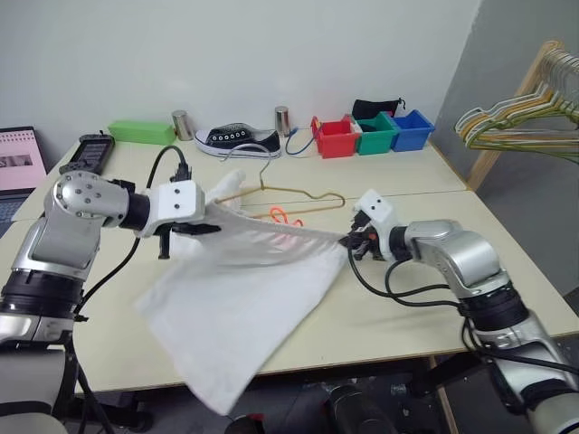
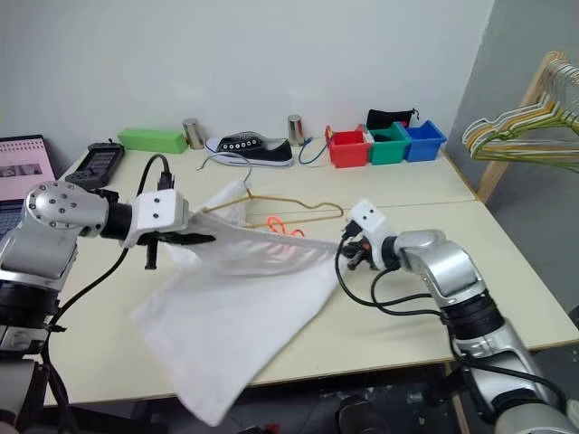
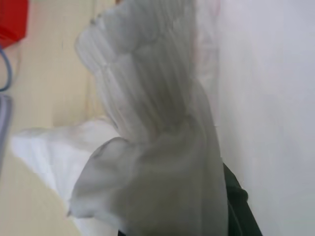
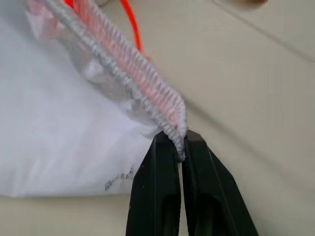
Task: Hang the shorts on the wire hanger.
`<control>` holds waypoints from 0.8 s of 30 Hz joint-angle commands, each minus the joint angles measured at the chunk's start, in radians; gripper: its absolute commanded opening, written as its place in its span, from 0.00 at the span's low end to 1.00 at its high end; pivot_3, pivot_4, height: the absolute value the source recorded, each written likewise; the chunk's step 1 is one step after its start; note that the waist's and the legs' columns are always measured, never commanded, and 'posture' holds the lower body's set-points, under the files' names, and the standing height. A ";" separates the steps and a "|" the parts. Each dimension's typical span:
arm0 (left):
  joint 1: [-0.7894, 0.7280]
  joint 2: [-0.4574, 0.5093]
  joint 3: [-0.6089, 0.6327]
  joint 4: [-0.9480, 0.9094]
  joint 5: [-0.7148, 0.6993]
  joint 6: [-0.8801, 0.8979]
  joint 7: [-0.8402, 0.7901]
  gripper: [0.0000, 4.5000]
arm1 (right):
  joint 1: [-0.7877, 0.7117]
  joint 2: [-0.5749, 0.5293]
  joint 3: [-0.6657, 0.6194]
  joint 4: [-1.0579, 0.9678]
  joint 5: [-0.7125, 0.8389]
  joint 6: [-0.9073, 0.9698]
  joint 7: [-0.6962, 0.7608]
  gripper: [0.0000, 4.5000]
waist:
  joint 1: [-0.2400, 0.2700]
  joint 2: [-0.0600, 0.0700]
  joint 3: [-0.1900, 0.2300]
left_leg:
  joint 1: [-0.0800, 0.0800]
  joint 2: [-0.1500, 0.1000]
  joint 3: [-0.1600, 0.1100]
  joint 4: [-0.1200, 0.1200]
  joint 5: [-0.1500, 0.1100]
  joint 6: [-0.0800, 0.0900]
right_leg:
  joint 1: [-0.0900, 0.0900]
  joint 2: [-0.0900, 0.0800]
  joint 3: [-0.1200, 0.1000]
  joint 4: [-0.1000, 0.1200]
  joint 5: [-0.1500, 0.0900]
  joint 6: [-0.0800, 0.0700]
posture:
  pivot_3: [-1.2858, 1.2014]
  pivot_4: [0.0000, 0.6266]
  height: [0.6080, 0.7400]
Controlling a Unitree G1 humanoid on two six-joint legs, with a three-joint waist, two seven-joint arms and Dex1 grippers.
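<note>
Right wrist view has the right gripper point(image 4: 180, 142) with its two black fingers pinched together on the corner of the gathered elastic waistband of the large white thin-cloth shorts point(image 1: 244, 298). From the head cameras, the shorts are stretched by their waistband between the two grippers above the pale wooden table point(image 1: 398, 298), and the rest of the cloth hangs down and drapes over the table's near edge. The left gripper point(image 1: 206, 228) is closed on the other end of the waistband, with cloth bunched over its fingers in the left wrist view. The thin yellow-gold triangular wire hanger point(image 1: 298, 201) lies flat on the table just behind the stretched waistband, its hook toward the black-and-white sneaker point(image 1: 240, 139). An orange loop point(image 1: 282, 215) lies inside the hanger's outline. Red, green and blue bins point(image 1: 373, 133) sit at the far edge, and a bunch of pale hangers point(image 1: 520, 122) hangs on a wooden rack at the right.
</note>
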 commanded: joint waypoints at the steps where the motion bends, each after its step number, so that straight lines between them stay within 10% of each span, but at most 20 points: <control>1: -0.007 0.037 0.051 -0.031 -0.023 0.013 -0.005 0.02 | -0.042 -0.038 -0.005 0.033 -0.065 -0.097 0.007 0.00 | 0.000 0.000 0.000 | 0.000 0.000 0.000 0.000 0.000 0.000 | 0.000 0.000 0.000 0.000 0.000 0.000 | 0.45 0.04 1.00; 24: -0.021 0.057 -0.044 0.102 0.151 -0.183 0.031 0.02 | -0.137 -0.129 -0.038 -0.039 -0.113 -0.134 0.108 0.00 | -0.007 0.000 0.000 | 0.000 0.000 0.000 0.000 0.000 0.000 | 0.000 0.000 0.000 0.000 0.000 0.000 | 0.43 0.05 1.00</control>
